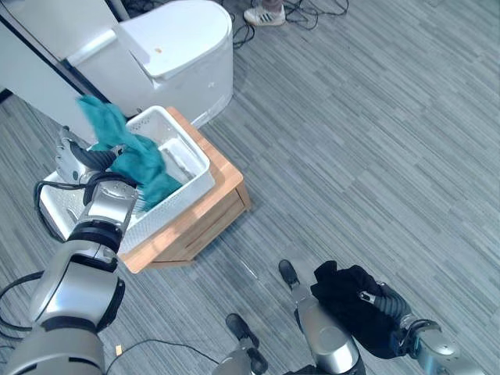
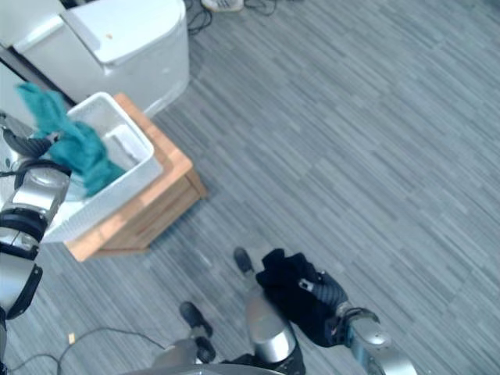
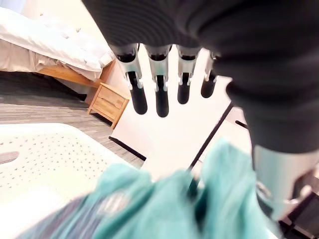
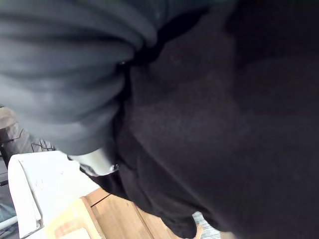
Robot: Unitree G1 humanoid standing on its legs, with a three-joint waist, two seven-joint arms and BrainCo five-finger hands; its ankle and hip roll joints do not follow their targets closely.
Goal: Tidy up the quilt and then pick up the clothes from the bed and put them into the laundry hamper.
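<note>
A teal garment (image 1: 141, 160) drops from my open left hand (image 1: 78, 164) into the white perforated laundry hamper (image 1: 197, 186); one end sticks up above the hand. In the left wrist view the fingers (image 3: 159, 94) are straight, with the teal cloth (image 3: 174, 204) bunched under the palm, beside the thumb and above the hamper's floor (image 3: 45, 159). At the lower right my right hand (image 1: 387, 301) is shut on a bundled black garment (image 1: 351, 301), held above the floor. That black cloth (image 4: 209, 124) covers most of the right wrist view.
The hamper stands on a low wooden nightstand (image 1: 226, 195). A large rounded white unit (image 1: 180, 47) stands just behind it. A person's shoe (image 1: 264, 16) shows at the top edge. Grey striped carpet (image 1: 375, 141) stretches to the right. A bed (image 3: 45, 45) and another nightstand (image 3: 107, 102) show in the left wrist view.
</note>
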